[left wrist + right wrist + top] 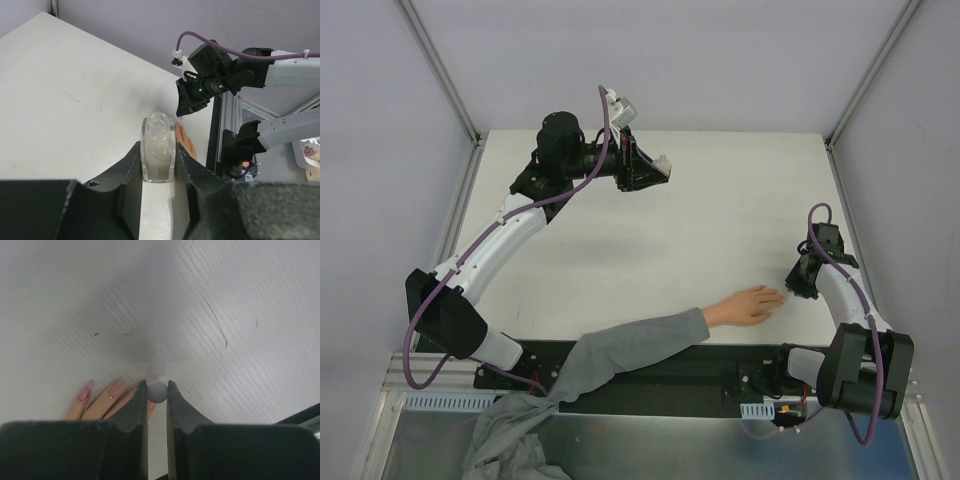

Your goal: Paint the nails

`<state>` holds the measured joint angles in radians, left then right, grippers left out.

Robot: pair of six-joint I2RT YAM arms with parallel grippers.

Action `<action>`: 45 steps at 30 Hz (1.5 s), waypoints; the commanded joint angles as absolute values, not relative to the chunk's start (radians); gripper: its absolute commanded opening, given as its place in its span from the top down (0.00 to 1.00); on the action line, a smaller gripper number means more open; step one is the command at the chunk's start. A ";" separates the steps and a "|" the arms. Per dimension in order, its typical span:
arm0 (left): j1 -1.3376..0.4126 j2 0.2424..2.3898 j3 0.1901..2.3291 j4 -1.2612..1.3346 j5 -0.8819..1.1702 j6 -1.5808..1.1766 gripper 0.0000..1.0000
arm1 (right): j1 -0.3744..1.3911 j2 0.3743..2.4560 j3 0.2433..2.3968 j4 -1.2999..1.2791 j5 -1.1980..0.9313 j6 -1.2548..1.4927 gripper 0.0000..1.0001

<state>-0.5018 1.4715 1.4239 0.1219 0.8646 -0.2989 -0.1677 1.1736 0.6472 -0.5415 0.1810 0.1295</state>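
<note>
Grips a small clear bottle [158,150] in the left pincer [658,168], over the tabletop's [720,220] far side. Shows the nails [116,389] on the peach hand [745,306] near the front edge, just beside the right pincer [798,285], narrowed onto a small grey brush cap.

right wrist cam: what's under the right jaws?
The hand, flat on the table. Two pinkish nails show left of the jaws; the right gripper pinches a small grey round piece. Fingertips directly beneath the jaws are covered.
</note>
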 commanded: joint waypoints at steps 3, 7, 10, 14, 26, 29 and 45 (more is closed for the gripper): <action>-0.489 1.422 1.422 0.163 0.896 -0.295 1.00 | -0.150 1.140 0.669 -0.543 0.152 0.127 1.00; -0.489 1.420 1.420 0.163 0.894 -0.296 1.00 | -0.141 1.129 0.664 -0.557 0.143 0.133 0.99; -0.489 1.419 1.419 0.163 0.894 -0.298 1.00 | -0.137 1.118 0.660 -0.569 0.149 0.140 1.00; -0.489 1.414 1.413 0.164 0.893 -0.299 1.00 | -0.137 1.112 0.657 -0.581 0.146 0.146 1.00; -0.489 1.407 1.411 0.167 0.897 -0.298 1.00 | -0.158 1.155 0.664 -0.549 0.166 0.141 0.99; -0.489 1.410 1.413 0.167 0.897 -0.296 1.00 | -0.172 1.160 0.667 -0.549 0.172 0.143 1.00; -0.488 1.416 1.420 0.166 0.902 -0.293 1.00 | -0.195 1.181 0.676 -0.529 0.193 0.127 1.00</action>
